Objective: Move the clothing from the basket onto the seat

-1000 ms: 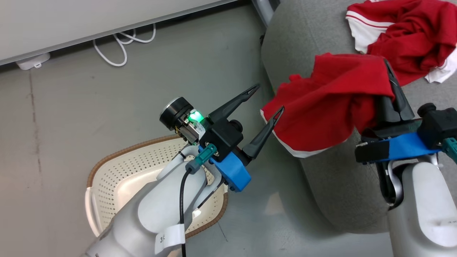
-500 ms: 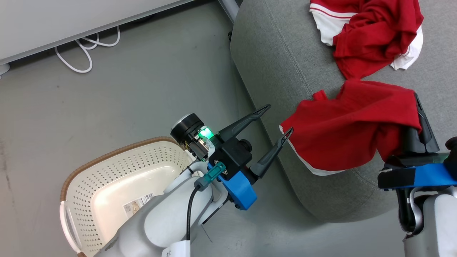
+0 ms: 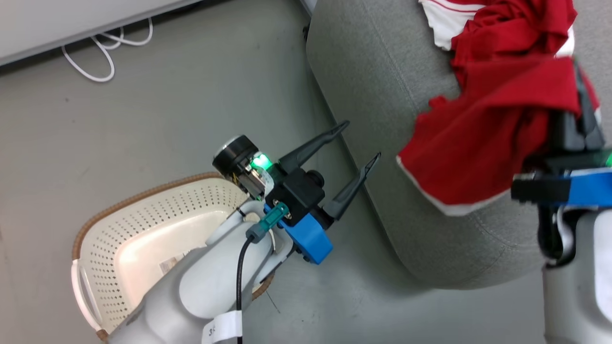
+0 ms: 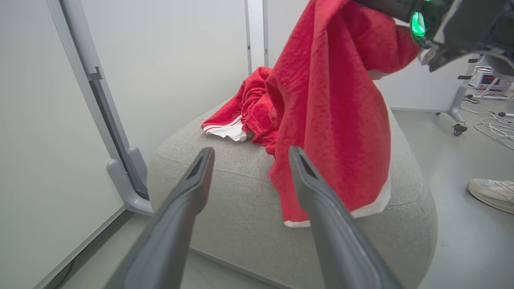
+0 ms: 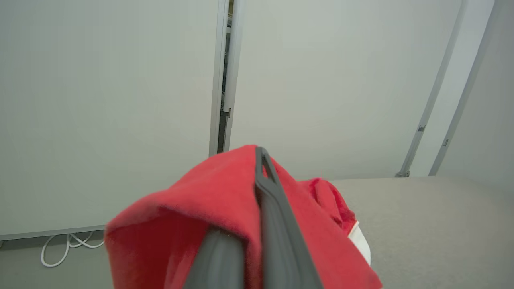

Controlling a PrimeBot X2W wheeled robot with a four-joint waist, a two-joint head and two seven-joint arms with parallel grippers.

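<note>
Cream-white plastic marks the far left of the head view. The basket (image 3: 129,224) stands on the floor, and nothing red is seen in it. Part of its bottom is hidden by the left forearm, so it is probably empty, though not certainly.

Just right of it, the left end effector (image 3: 362,139) is held with its fingers spread wide and nothing between them. A second ago its near fingertip lay right at the white hem of the hanging garment (image 3: 478,143); now a clear gap is seen there.

The whole head picture has shifted, so the change is judged against the seat (image 3: 382,71). Earlier the hanging garment drooped past the seat's rounded edge. Now it has been carried further over the cushion, until it overlaps the lying garment (image 3: 502,24) at the top right. That one already rests on the seat.

At the far right, the right end effector (image 5: 260,160) is clamped on the hanging garment, which is draped over its fingers. For the task, only lowering and letting go would seem to be left.

Counted:
- Basket: one.
- End effectors: two.
- Seat: one.
- Red garments: two, one lying and one held.
- Also seen: one white cable (image 3: 91,62) on the floor and one shoe (image 4: 492,192).
</note>
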